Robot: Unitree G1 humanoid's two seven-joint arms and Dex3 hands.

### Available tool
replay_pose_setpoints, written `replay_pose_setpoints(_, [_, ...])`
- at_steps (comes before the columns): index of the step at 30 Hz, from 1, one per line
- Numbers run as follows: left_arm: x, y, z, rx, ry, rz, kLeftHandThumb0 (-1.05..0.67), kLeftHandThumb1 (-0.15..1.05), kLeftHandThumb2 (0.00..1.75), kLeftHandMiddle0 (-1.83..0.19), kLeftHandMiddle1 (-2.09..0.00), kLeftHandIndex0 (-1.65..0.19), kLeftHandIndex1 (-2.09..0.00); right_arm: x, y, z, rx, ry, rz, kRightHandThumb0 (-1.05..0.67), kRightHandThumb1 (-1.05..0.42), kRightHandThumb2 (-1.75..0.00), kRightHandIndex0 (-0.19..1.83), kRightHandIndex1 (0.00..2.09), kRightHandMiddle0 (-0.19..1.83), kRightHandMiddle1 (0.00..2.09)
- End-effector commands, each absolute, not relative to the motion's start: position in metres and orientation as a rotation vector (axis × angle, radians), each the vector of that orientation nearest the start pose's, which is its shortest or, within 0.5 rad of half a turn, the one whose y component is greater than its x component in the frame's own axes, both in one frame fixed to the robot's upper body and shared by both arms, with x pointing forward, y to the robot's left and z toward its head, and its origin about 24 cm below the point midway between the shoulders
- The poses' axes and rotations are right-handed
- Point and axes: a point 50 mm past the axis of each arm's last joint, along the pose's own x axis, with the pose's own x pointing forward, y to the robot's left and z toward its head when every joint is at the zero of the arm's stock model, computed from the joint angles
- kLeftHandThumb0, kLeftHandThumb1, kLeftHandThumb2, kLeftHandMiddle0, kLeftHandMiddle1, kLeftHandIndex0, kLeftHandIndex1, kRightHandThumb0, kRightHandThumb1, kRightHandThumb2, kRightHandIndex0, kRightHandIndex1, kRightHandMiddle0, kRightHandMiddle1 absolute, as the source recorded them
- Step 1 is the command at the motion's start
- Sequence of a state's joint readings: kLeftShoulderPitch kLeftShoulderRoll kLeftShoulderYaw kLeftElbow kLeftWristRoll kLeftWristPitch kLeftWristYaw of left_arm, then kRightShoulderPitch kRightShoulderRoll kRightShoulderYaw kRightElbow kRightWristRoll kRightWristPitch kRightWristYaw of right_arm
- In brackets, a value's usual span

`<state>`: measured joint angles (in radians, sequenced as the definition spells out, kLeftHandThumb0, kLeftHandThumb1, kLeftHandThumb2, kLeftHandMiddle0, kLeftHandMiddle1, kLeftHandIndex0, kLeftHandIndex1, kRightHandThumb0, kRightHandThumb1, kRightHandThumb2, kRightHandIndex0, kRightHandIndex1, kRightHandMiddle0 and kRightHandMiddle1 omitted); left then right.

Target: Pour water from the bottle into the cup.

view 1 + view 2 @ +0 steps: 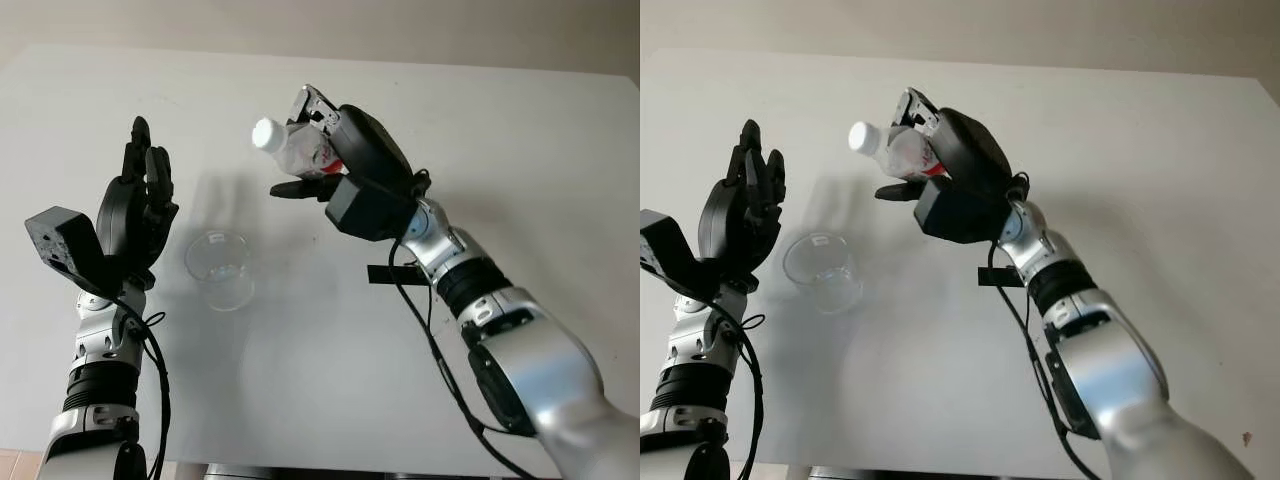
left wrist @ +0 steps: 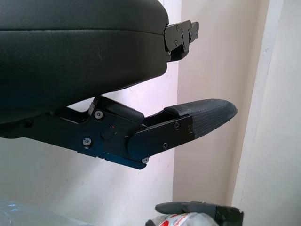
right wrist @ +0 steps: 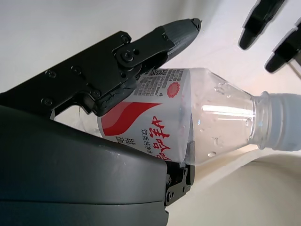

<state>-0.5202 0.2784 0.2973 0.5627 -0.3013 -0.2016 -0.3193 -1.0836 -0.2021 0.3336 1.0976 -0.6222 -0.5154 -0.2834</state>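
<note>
Tipping the bottle (image 1: pixel 290 148) toward the cup (image 1: pixel 219 268), cap apparently on.

Head view: the right hand (image 1: pixel 335 160) grips it on its side, raised above the table (image 1: pixel 520 130), neck up and right of the cup; the left hand (image 1: pixel 135 215) hangs open beside the cup.
Right wrist view: fingers (image 3: pixel 141 47) clamp the label; the mouth should be centred over the rim before tilting further.

Your left robot hand (image 1: pixel 140 205) is raised, open, just left of the cup (image 1: pixel 219 268); your right robot hand (image 1: pixel 350 160) grips the tilted bottle (image 1: pixel 290 148) above and right of it. Bare bench (image 1: pixel 300 380) lies below; black tape (image 1: pixel 392 274) lies right
</note>
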Motion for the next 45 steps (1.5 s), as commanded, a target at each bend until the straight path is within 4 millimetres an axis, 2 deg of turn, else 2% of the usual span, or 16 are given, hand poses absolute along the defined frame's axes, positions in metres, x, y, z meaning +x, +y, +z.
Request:
replay_pose_setpoints(1, [0.342,0.240,0.113,-0.121,-0.274,-0.044,-0.75,1.05,0.71,0.19,0.00,0.19,0.00,0.397,-0.067,0.188,-1.043,-0.708,0.262,-0.11,-1.03,-0.15,1.11,2.09,0.66,2.09])
replay_pose_setpoints(3, [0.342,0.240,0.113,-0.122,-0.276,-0.046,-0.75,1.05,0.70,0.19,0.00,0.19,0.00,0.397,-0.064,0.190,-1.099,-0.737,0.266,-0.11,-1.01,-0.17,1.08,2.09,0.67,2.09])
replay_pose_setpoints(4, [0.342,0.240,0.113,-0.121,-0.277,-0.048,-0.76,1.05,0.70,0.19,0.00,0.19,0.00,0.397,-0.062,0.190,-1.132,-0.757,0.267,-0.11,-0.97,-0.25,1.07,2.09,0.70,2.09])
replay_pose_setpoints(6, [0.342,0.239,0.113,-0.118,-0.278,-0.045,-0.76,1.05,0.70,0.19,0.00,0.19,0.00,0.396,-0.058,0.191,-1.192,-0.802,0.266,-0.12,-0.76,-0.65,1.08,2.09,0.75,2.09])
replay_pose_setpoints(7, [0.342,0.239,0.113,-0.117,-0.279,-0.044,-0.76,1.05,0.70,0.19,0.00,0.19,0.00,0.395,-0.057,0.191,-1.205,-0.822,0.267,-0.12,-0.72,-0.73,1.08,2.09,0.76,2.09])
replay_pose_setpoints(15, [0.343,0.236,0.111,-0.124,-0.278,-0.046,-0.75,1.05,0.71,0.19,0.00,0.19,0.00,0.388,-0.050,0.189,-1.213,-0.954,0.257,-0.14,-0.63,-0.92,1.21,2.09,0.91,2.09])
replay_pose_setpoints(23, [0.343,0.235,0.110,-0.128,-0.278,-0.039,-0.76,1.05,0.72,0.19,0.00,0.19,0.00,0.382,-0.045,0.190,-1.202,-1.066,0.276,-0.14,-0.72,-0.80,1.22,2.09,0.91,2.09])
replay_pose_setpoints(29, [0.344,0.235,0.111,-0.131,-0.276,-0.033,-0.76,1.05,0.70,0.19,0.00,0.19,0.00,0.377,-0.039,0.194,-1.207,-1.170,0.278,-0.15,-0.68,-0.88,1.23,2.09,0.97,2.09])
replay_pose_setpoints(30, [0.344,0.235,0.111,-0.133,-0.278,-0.033,-0.76,1.05,0.70,0.19,0.00,0.19,0.00,0.376,-0.038,0.195,-1.219,-1.197,0.283,-0.17,-0.71,-0.89,1.17,2.09,0.91,2.09])
replay_pose_setpoints(32, [0.344,0.234,0.111,-0.136,-0.280,-0.035,-0.76,1.05,0.70,0.19,0.00,0.19,0.00,0.375,-0.035,0.197,-1.236,-1.235,0.287,-0.20,-0.81,-0.79,1.06,2.09,0.74,2.09])
replay_pose_setpoints(33, [0.344,0.234,0.111,-0.134,-0.282,-0.037,-0.76,1.05,0.71,0.19,0.00,0.19,0.00,0.374,-0.034,0.198,-1.245,-1.252,0.289,-0.23,-0.88,-0.65,1.00,2.09,0.61,2.09])
replay_pose_setpoints(34, [0.344,0.233,0.111,-0.133,-0.283,-0.037,-0.76,1.05,0.71,0.19,0.00,0.19,0.00,0.374,-0.032,0.199,-1.257,-1.273,0.291,-0.25,-0.95,-0.53,0.99,2.09,0.59,2.09])
replay_pose_setpoints(36, [0.344,0.233,0.111,-0.134,-0.283,-0.037,-0.75,1.05,0.72,0.19,0.00,0.19,0.00,0.372,-0.027,0.201,-1.309,-1.328,0.295,-0.28,-1.02,-0.39,1.09,2.09,0.67,2.09])
replay_pose_setpoints(38, [0.344,0.232,0.110,-0.135,-0.283,-0.034,-0.75,1.05,0.72,0.19,0.00,0.19,0.00,0.372,-0.023,0.200,-1.396,-1.399,0.291,-0.30,-1.01,-0.31,1.22,2.09,0.81,2.09])
replay_pose_setpoints(42, [0.343,0.231,0.110,-0.136,-0.282,-0.030,-0.75,1.05,0.73,0.19,0.00,0.19,0.00,0.371,-0.019,0.197,-1.507,-1.486,0.297,-0.35,-1.01,-0.22,1.25,2.09,0.67,2.09])
replay_pose_setpoints(45, [0.343,0.231,0.109,-0.140,-0.283,-0.029,-0.74,1.05,0.75,0.19,0.00,0.19,0.00,0.370,-0.017,0.195,-1.554,-1.535,0.284,-0.38,-1.04,-0.15,1.26,2.09,0.76,2.09])
